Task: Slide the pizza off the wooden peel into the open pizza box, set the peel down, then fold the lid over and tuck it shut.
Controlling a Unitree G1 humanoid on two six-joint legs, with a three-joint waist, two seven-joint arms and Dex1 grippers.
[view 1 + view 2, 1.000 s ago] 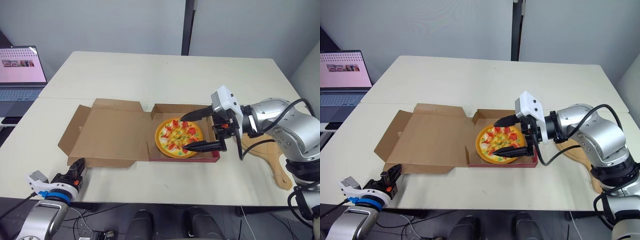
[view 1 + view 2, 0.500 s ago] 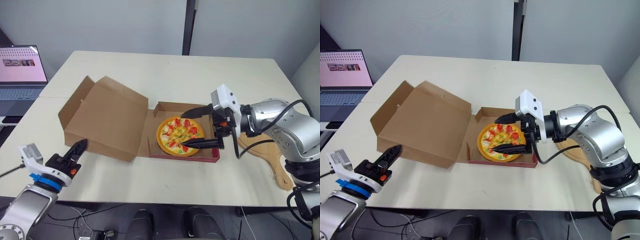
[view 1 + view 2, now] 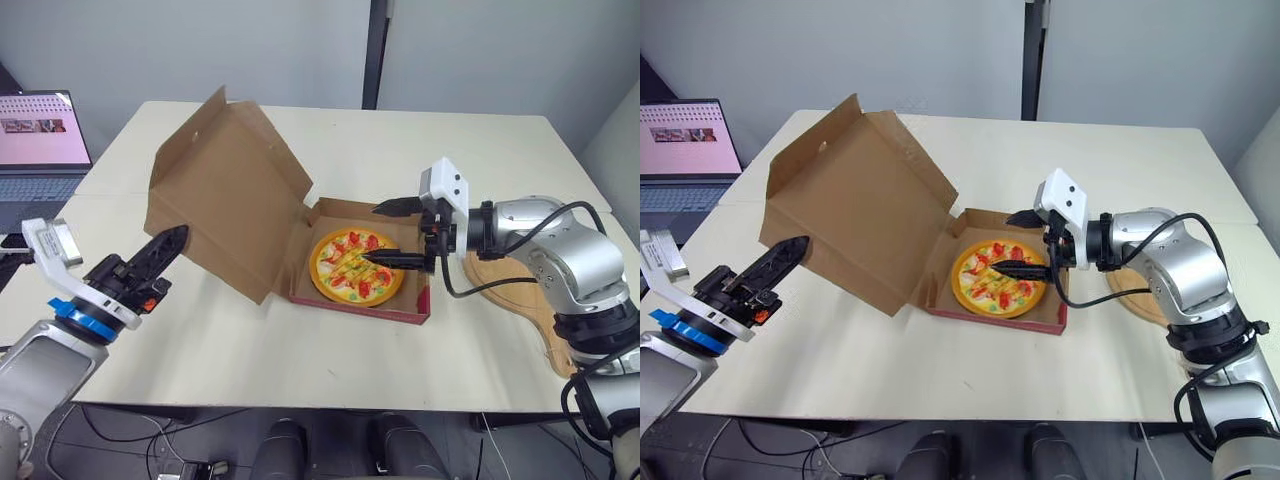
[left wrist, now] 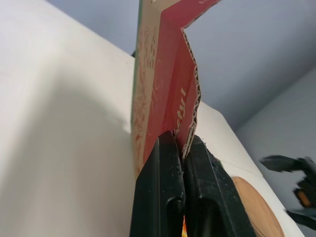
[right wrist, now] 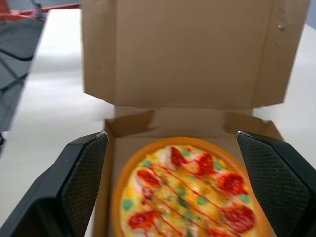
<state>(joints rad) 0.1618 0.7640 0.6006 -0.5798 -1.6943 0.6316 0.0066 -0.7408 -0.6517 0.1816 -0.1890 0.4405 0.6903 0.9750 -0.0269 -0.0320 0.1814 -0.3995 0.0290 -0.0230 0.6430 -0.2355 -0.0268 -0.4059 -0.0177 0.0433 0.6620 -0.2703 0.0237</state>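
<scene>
Pinching the side edge of the lid (image 3: 225,190) between fingers closed tight on it, the left gripper (image 3: 178,234) holds the flap steeply raised, tilted outward from its hinge and not yet past upright. The box (image 3: 358,308) sits open on the table (image 3: 300,370) with the pizza (image 3: 355,266) lying flat inside its tray. The right gripper (image 3: 372,232) hovers just above the pizza with its two fingers spread wide and nothing between them. The peel (image 3: 525,300) lies flat on the table beside the box, under the right arm. The lid is thin corrugated card, so it is probably very light and fairly stiff across its flat panel, but weak at the scored folds and along the raw edge shown in the left wrist view. A hard pinch there could crush or crease it, and pulling from this one side may twist the flap rather than swing it evenly. The present hold near the edge looks right for leverage, provided the motion follows the hinge's arc. For the tuck, the better place to push is likely the front flap near its middle, with the side flaps guided inside the tray walls. The tray itself looks light enough to skid on the smooth table, so the free gripper may need to steady its front wall.
</scene>
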